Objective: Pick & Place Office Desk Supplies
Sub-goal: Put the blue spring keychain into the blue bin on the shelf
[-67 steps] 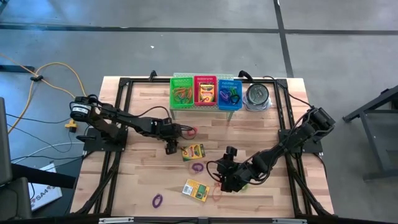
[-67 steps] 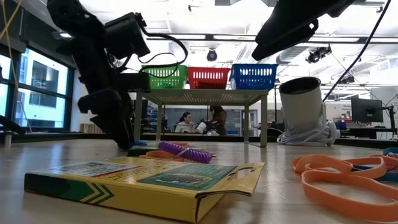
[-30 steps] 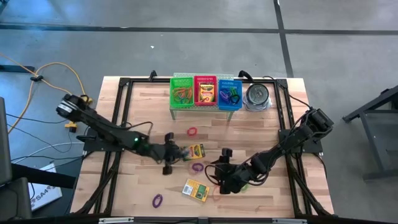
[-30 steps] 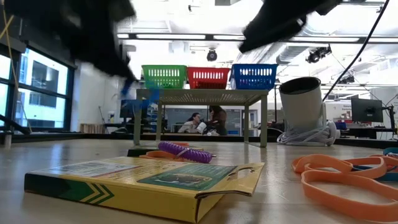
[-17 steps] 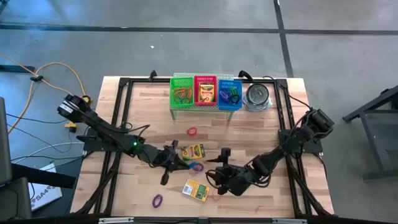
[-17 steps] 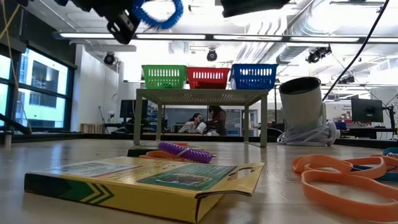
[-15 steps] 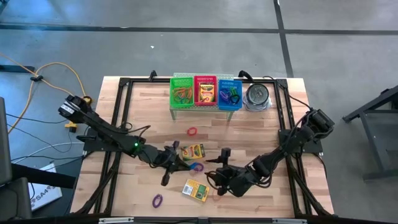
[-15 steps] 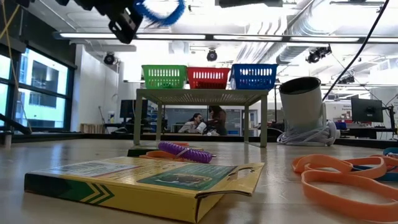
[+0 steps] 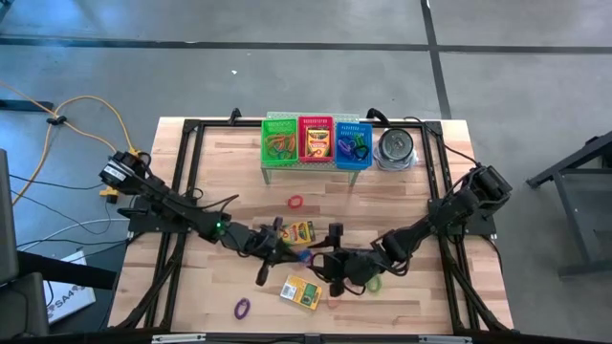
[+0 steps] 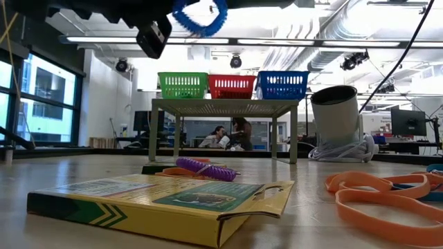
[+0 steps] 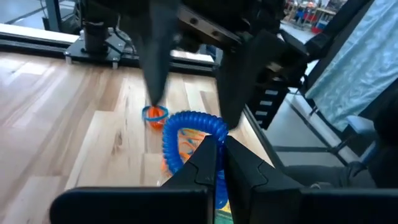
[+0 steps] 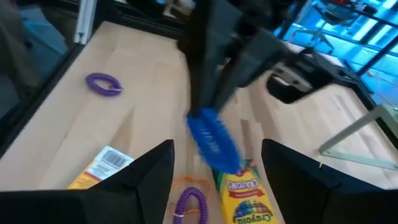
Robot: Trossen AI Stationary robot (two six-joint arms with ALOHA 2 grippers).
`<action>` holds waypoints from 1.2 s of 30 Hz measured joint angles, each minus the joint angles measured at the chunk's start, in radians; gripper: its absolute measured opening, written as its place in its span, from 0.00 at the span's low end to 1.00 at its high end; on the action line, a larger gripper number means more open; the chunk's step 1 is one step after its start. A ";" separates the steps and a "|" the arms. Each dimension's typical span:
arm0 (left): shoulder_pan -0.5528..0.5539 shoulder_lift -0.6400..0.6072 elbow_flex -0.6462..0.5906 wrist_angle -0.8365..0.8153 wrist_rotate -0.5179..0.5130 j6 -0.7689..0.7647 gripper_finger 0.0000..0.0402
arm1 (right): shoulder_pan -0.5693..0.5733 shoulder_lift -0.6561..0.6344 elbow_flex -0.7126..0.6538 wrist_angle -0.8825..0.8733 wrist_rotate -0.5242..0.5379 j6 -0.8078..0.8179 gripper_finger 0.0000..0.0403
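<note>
A blue coiled band [image 11: 184, 118] hangs in the air above the table's middle, and my left gripper [image 11: 221, 144] is shut on it; in the low view the blue band [image 10: 201, 18] shows high up. My right gripper [image 12: 216, 149] is open and faces the blue band [image 12: 213, 142] from the table's right, its fingers standing apart on either side without touching. Below them two yellow-and-green crayon boxes [image 9: 298, 231] [image 9: 300, 292] lie flat on the wood. Loose loops lie about: purple [image 9: 241, 308], red [image 9: 295, 202], green [image 9: 373, 282]. My left gripper pinches one spot of the blue band's ring [image 11: 214, 127] between its two fingertips. The fingers come roughly level from the table's left. The band stands out beyond the fingertips as an open loop, lifted clear of the table.
A small shelf at the far edge carries a green basket [image 9: 280, 143], a red basket [image 9: 316, 141] and a blue basket [image 9: 353, 143], with a round metal tin [image 9: 395, 146] to its right. A black frame [image 9: 191, 129] borders the table. People sit in the room beyond.
My left gripper has shut on the blue band, lifted it clear and carried it toward the table's near edge. My right gripper has moved toward the table's left, closing on the band, and stays open.
</note>
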 joint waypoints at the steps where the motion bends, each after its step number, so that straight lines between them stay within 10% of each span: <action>1: 0.006 0.000 0.000 0.001 0.006 0.000 0.01 | -0.002 0.000 0.000 0.000 -0.002 0.000 0.57; 16: 0.021 0.000 0.000 0.014 0.021 0.013 0.01 | -0.066 0.000 0.000 -0.001 -0.135 0.005 0.54; 30: 0.021 0.044 0.002 0.035 0.041 0.037 0.10 | -0.065 0.000 0.000 -0.008 -0.203 0.005 0.05; 36: 0.019 0.078 0.001 0.069 -0.035 0.005 0.23 | -0.065 0.000 0.000 -0.037 -0.210 0.024 0.04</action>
